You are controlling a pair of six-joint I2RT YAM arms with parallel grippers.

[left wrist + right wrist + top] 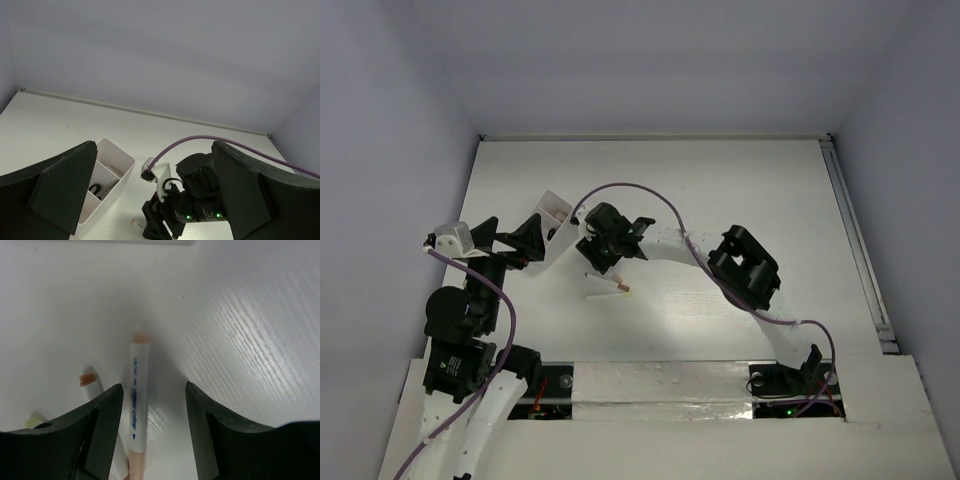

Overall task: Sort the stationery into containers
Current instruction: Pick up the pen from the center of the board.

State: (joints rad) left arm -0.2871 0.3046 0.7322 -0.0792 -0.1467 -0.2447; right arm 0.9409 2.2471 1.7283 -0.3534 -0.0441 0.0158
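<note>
The right tool [153, 390] hangs low over the table [240, 315] with its fingers spread, straddling a white pen [136, 405] with blue print and pinkish-orange ends. This looks like the set-up for a pinch across the barrel. The pen lies flat between the fingers and neither one seems to touch it, so nothing is held yet. Just beside it to the left lie an orange-tipped stick [88, 378] and a yellow tip [35, 419], close enough that the closing finger could nudge them. The three-compartment box [122, 162] sits near the left arm, with black-handled scissors [95, 189] already in its middle compartment. The left tool [154, 146] is wide open and empty, held still high above the table. Its finger does not touch the box wall.
</note>
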